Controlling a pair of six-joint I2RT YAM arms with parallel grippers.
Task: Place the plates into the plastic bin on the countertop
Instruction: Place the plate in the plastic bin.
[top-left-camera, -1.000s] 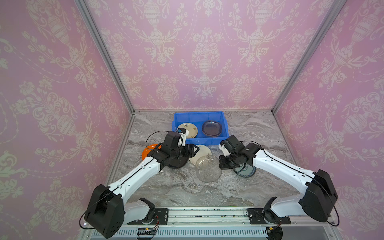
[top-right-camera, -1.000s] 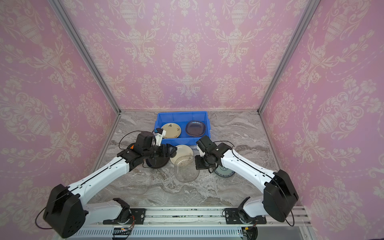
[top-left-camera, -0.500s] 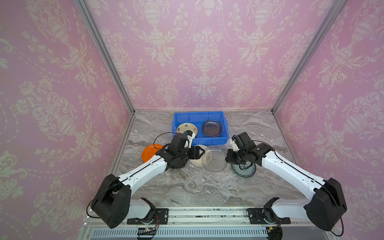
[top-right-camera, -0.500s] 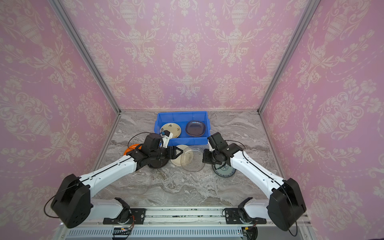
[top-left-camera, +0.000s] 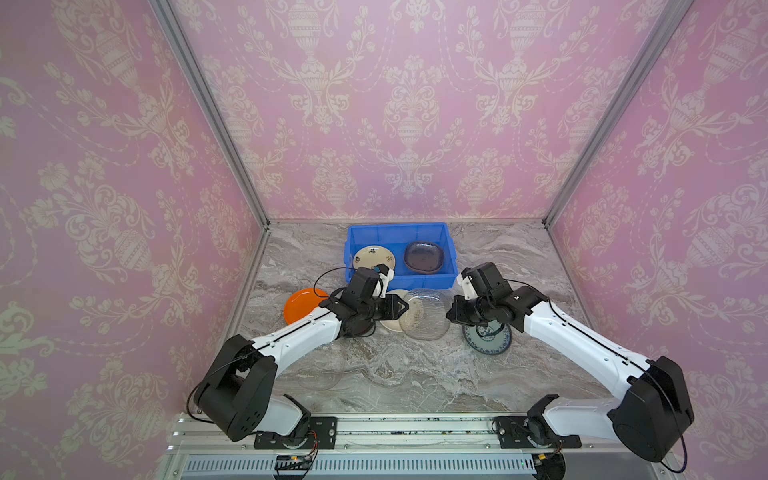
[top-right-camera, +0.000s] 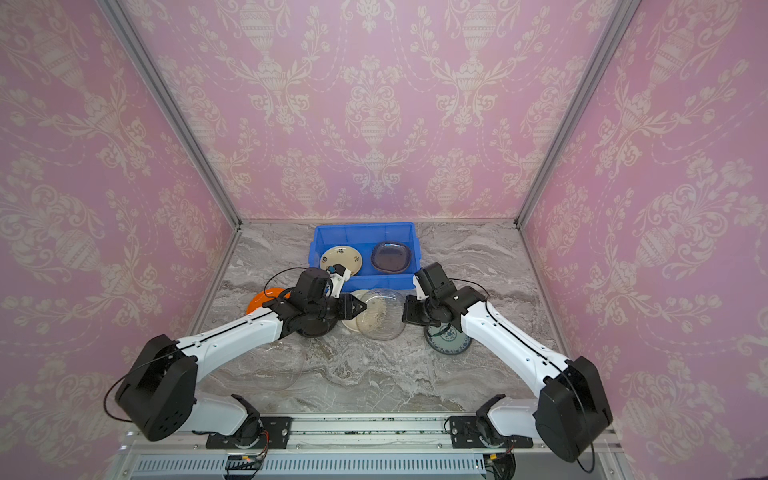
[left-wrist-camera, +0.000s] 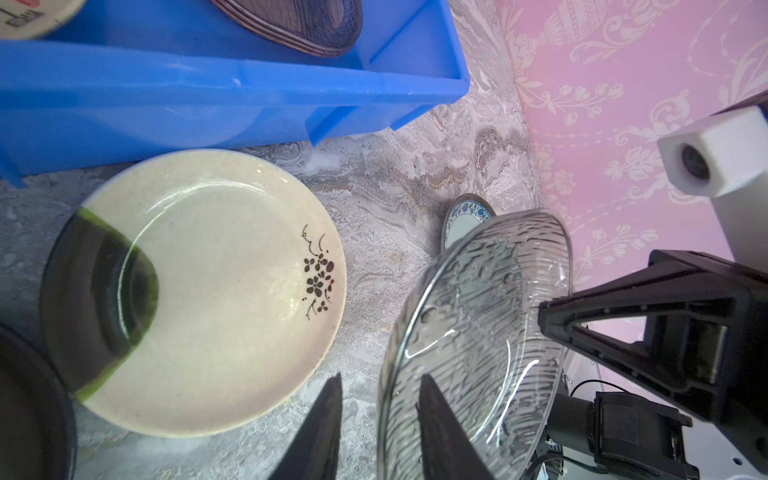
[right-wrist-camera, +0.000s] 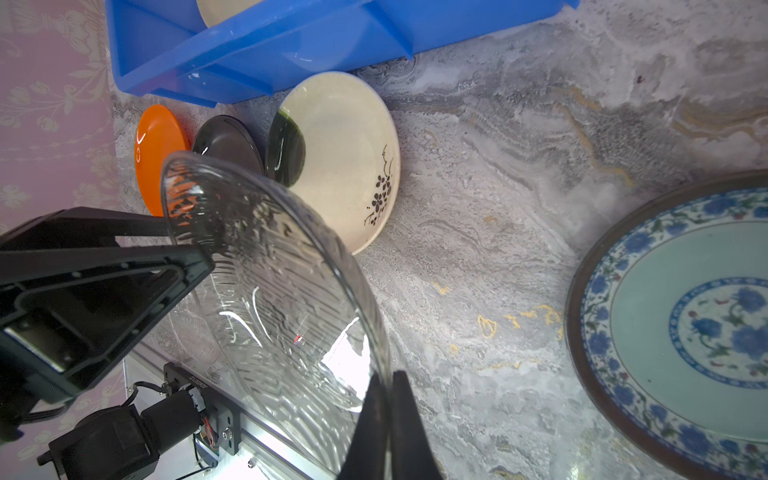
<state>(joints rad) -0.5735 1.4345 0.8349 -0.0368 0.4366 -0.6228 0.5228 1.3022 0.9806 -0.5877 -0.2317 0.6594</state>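
My right fingers (right-wrist-camera: 409, 428) pinch one rim of the clear glass plate (top-left-camera: 426, 313), held roughly flat above the tabletop (top-left-camera: 415, 374). My left fingers (left-wrist-camera: 322, 432) stand narrow astride the opposite rim, not clamped; the blue bin (top-left-camera: 415, 280) lies just beyond.

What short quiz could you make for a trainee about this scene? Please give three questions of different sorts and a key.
1. True or false: the plastic bin has no plate in it.
2. Which claw is shut on the rim of the raised clear glass plate? A) left B) right C) neither
3. Fill in: the patterned plate on the countertop, partly under the right arm, has a ____ floral border.
Key: 1 false, a cream plate and a smoky glass plate lie inside. 2 B, the right claw pinches the rim; the left claw stands open around it. 3 blue.
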